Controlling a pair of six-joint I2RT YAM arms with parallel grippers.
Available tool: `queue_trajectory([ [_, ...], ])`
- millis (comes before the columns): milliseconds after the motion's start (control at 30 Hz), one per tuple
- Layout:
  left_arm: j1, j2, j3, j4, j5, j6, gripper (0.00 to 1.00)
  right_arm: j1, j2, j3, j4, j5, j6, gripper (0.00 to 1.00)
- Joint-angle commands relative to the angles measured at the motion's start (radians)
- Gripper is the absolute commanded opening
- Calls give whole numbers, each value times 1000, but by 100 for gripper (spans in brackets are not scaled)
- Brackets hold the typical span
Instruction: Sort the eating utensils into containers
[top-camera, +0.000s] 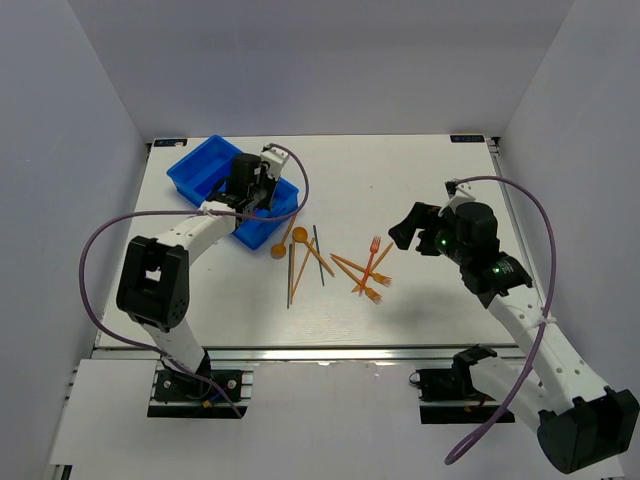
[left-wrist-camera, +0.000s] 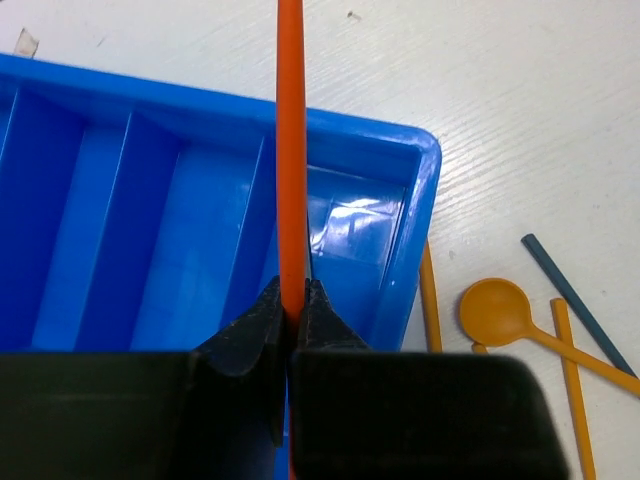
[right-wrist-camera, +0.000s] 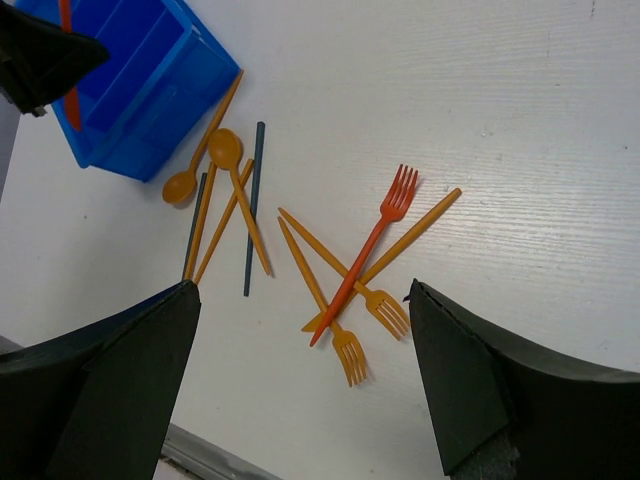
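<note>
Left end effector (left-wrist-camera: 292, 300): clamped on red stick (left-wrist-camera: 290, 150), above tray (left-wrist-camera: 425, 170)
Right end effector (right-wrist-camera: 302, 290): wide open, over forks (right-wrist-camera: 398, 190) right of tray
Handling: light, stiff, slippery plastic; pinch mid-handle
Spoons (right-wrist-camera: 226, 150): on table (right-wrist-camera: 500, 120) beside tray

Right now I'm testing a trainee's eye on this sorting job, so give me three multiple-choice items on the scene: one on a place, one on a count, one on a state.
1. The left gripper hangs over: A the blue tray; B the right arm's base; C the table's right edge.
2. Forks lying on the table: A one; B three; C six.
3. The right gripper is: A open, empty; B shut on a fork; C shut, empty.

1 A, the tray's compartments lie right below it as it pinches a red stick.
2 B, one red and two orange.
3 A, its fingers stand wide apart around nothing.
</note>
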Motion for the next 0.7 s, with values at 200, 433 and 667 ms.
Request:
queue_trajectory([
  [200,28,-34,-68,182,65,16,0,0,-71,-5,27,-40,-38,89],
  [433,33,-40,-120,191,61,-12,0,0,-58,-1,42,-49,-21,89],
  [667,34,-72,-142,173,66,-33,19,0,-51,1,39,-57,-16,89],
])
